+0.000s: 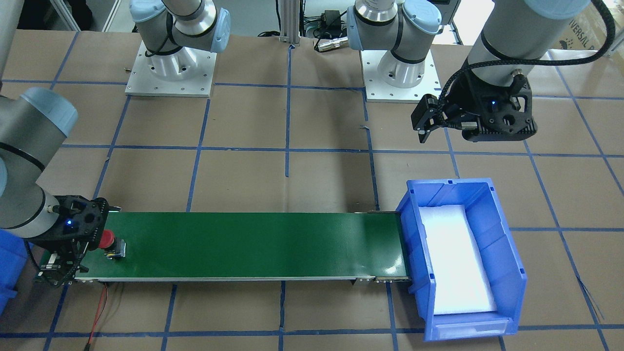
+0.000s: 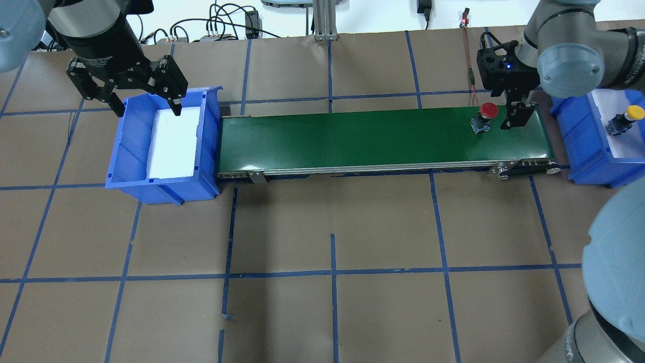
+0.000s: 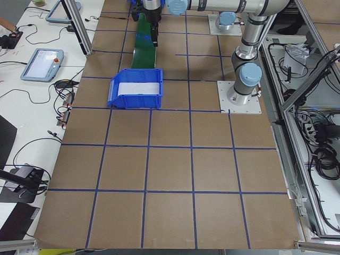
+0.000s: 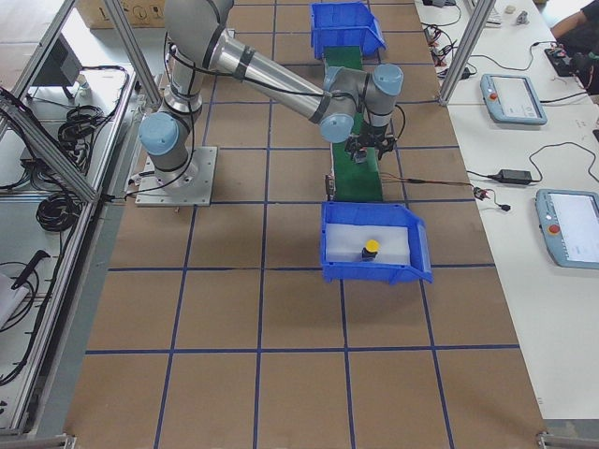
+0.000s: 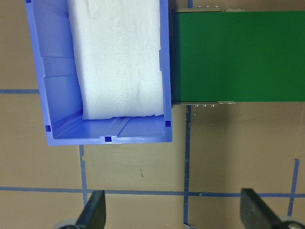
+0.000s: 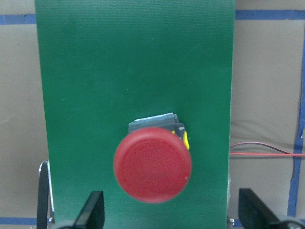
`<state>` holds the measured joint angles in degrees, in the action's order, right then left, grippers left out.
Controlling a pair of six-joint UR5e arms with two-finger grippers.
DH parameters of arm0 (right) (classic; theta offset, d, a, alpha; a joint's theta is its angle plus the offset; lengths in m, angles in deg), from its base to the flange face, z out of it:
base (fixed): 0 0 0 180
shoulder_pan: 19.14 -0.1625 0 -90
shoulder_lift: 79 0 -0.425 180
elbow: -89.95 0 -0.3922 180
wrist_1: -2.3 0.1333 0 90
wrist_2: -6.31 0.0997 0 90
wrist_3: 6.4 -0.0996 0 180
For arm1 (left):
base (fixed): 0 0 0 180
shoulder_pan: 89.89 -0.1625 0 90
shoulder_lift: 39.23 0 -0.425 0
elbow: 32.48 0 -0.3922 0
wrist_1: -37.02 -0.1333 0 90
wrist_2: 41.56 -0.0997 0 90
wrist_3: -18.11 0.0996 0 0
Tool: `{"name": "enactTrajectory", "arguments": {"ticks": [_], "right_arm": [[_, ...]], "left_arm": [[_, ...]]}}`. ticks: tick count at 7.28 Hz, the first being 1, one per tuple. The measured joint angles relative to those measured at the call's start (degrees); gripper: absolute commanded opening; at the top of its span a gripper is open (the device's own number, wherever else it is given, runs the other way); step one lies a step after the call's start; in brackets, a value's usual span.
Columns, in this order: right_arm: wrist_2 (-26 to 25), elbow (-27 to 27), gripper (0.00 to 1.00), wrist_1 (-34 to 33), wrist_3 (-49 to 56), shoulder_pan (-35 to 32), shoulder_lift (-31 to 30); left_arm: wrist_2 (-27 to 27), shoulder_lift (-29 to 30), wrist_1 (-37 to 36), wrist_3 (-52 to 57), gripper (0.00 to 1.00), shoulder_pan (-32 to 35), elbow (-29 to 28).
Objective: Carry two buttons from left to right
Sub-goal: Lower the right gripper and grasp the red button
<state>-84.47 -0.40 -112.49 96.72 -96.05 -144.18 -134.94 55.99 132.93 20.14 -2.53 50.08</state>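
Observation:
The red button [image 2: 485, 116] sits on the green conveyor belt [image 2: 352, 141] near its right end; it also shows in the front view [image 1: 108, 241] and fills the right wrist view [image 6: 152, 167], cap towards the camera. My right gripper [image 2: 510, 118] hangs open just above the belt beside it, its fingers [image 6: 93, 212] apart and touching nothing. The yellow button [image 2: 624, 117] stands on white foam in the blue bin [image 2: 584, 151] at the right, and also shows in the right side view [image 4: 371, 250]. My left gripper [image 2: 128, 96] is open and empty above the left blue bin [image 2: 136, 151].
The left bin holds only a white foam pad [image 5: 119, 57] and butts against the belt's left end. A red and black cable [image 1: 100, 304] runs from the belt's right end. Brown paper with blue tape lines [image 2: 332, 272] covers the table.

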Motion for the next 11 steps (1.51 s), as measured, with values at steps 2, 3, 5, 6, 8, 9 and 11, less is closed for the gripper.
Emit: {"name": "enactTrajectory", "arguments": {"ticks": [2, 3, 5, 6, 8, 9, 11], "right_arm": [[0.01, 0.00, 0.99, 0.00, 0.06, 0.00, 0.04], [0.05, 0.00, 0.99, 0.00, 0.05, 0.00, 0.05], [0.05, 0.00, 0.74, 0.01, 0.09, 0.00, 0.06], [0.09, 0.00, 0.41, -0.01, 0.33, 0.01, 0.08], [-0.46, 0.08, 0.09, -0.07, 0.91, 0.07, 0.08], [-1.41, 0.27, 0.08, -0.10, 1.01, 0.08, 0.07], [-2.36, 0.87, 0.08, -0.10, 1.11, 0.17, 0.03]], "left_arm": [[0.02, -0.03, -0.02, -0.01, 1.00, 0.00, 0.07], [0.01, -0.07, -0.02, -0.01, 1.00, 0.00, 0.11], [-0.04, -0.14, -0.02, 0.00, 1.00, 0.00, 0.22], [-0.03, -0.16, -0.04, -0.01, 1.00, 0.00, 0.27], [0.03, -0.14, -0.10, 0.00, 1.00, 0.00, 0.35], [0.04, -0.11, -0.11, 0.00, 1.00, 0.00, 0.29], [0.00, -0.07, -0.11, 0.00, 1.00, 0.00, 0.24]]}}
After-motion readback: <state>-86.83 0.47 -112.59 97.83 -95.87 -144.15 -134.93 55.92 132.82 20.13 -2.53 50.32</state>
